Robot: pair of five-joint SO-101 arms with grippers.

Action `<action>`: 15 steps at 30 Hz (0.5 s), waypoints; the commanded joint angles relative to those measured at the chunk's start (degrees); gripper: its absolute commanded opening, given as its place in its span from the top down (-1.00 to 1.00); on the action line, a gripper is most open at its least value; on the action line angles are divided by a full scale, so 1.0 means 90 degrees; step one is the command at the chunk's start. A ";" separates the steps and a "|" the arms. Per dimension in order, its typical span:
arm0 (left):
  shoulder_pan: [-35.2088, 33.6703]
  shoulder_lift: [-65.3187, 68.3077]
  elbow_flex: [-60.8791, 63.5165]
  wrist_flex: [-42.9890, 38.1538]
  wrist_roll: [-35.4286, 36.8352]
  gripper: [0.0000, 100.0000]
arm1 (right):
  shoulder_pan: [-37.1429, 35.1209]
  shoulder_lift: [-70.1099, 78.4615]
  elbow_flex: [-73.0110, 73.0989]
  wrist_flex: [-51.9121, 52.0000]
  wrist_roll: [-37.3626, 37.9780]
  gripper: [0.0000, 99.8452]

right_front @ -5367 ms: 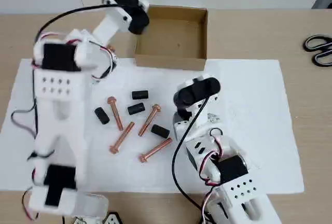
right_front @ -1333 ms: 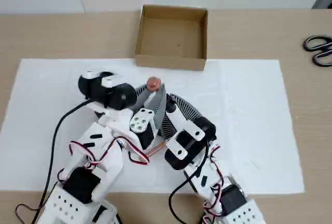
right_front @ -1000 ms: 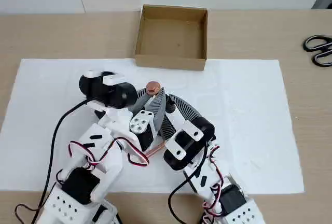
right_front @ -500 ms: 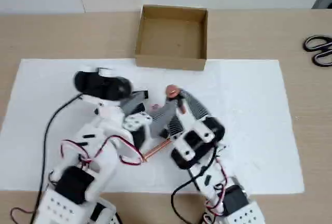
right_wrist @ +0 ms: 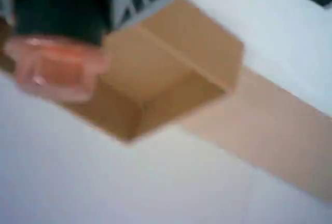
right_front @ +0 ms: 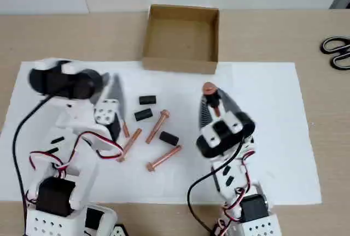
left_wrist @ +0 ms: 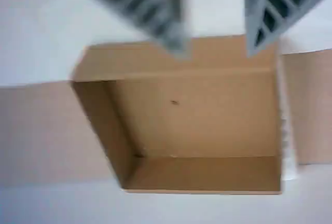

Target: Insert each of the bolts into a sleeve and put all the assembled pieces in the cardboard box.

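The cardboard box (right_front: 180, 65) sits at the far edge of my paper sheet (right_front: 273, 137). Loose bolts (right_front: 164, 158) and sleeves (right_front: 144, 114) lie on the sheet before it; right of them my right gripper (right_front: 211, 96) holds one bolt (right_front: 209, 88). Scissors (right_front: 336, 52) lie far right on the table (right_front: 82, 34).

Brown cardboard box (right_front: 180, 65), open-topped, at the far edge of the white sheet (right_front: 273, 137). Three short black sleeves (right_front: 147, 100) loose on the sheet among copper bolts (right_front: 164, 158) lying flat at varied angles. One sleeved bolt (right_front: 209, 88) clamped head-up nearby.
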 commanded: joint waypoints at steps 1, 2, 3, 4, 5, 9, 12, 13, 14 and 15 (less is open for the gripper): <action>-0.0449 -0.0029 -0.0210 0.0020 -0.0068 0.99 | 0.0620 -0.0054 -0.0518 0.0503 -0.0615 0.99; -0.0596 -0.0029 -0.0181 0.0020 -0.0068 0.99 | 0.0757 -0.0044 -0.0762 0.0718 -0.0781 0.99; -0.0762 -0.0029 -0.0103 0.0020 -0.0068 0.99 | 0.0835 -0.0024 -0.1016 0.0982 -0.0850 0.99; -0.0908 -0.0029 0.0005 0.0010 -0.0068 0.99 | 0.0884 0.0034 -0.1270 0.1236 -0.0850 0.99; -0.1026 -0.0029 0.0151 0.0000 -0.0068 0.99 | 0.0894 0.0151 -0.1504 0.1441 -0.0850 0.99; -0.1143 -0.0029 0.0777 -0.0020 -0.0039 0.99 | 0.0894 0.1324 -0.2559 0.1851 -0.0850 0.99; -0.1162 -0.0029 0.1031 -0.0020 -0.0039 0.99 | 0.0904 0.2847 -0.3634 0.1958 -0.0850 0.99; -0.1172 -0.0039 0.1040 -0.0020 -0.0029 0.99 | 0.0904 0.3453 -0.4044 0.1988 -0.0850 0.99; -0.1172 -0.0059 0.1040 -0.0029 -0.0029 0.99 | 0.0904 0.4068 -0.4425 0.2007 -0.0850 0.99; -0.1172 -0.0137 0.1060 -0.0117 -0.0029 0.99 | 0.0904 0.4713 -0.4825 0.2027 -0.0850 0.99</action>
